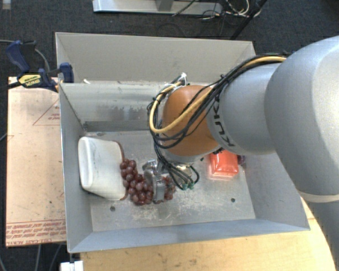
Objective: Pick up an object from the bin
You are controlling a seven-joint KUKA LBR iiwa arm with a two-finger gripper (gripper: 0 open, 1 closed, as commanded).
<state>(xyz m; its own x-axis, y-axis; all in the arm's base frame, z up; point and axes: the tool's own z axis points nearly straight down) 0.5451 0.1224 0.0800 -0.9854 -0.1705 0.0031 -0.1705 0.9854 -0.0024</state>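
My gripper (157,186) is low in the middle of the bin, its metal fingers down among a bunch of dark red grapes (135,184). The grapes lie on the bin floor just left of and around the fingertips. Whether any grape sits between the fingers is hidden by the fingers themselves. A white rounded box (100,167) lies tilted against the left wall, touching the grapes on their left side.
An orange-red flat packet (224,165) lies on the floor to the right of the gripper, partly under the arm. The arm and its orange cover with cables hang over the middle and right of the bin.
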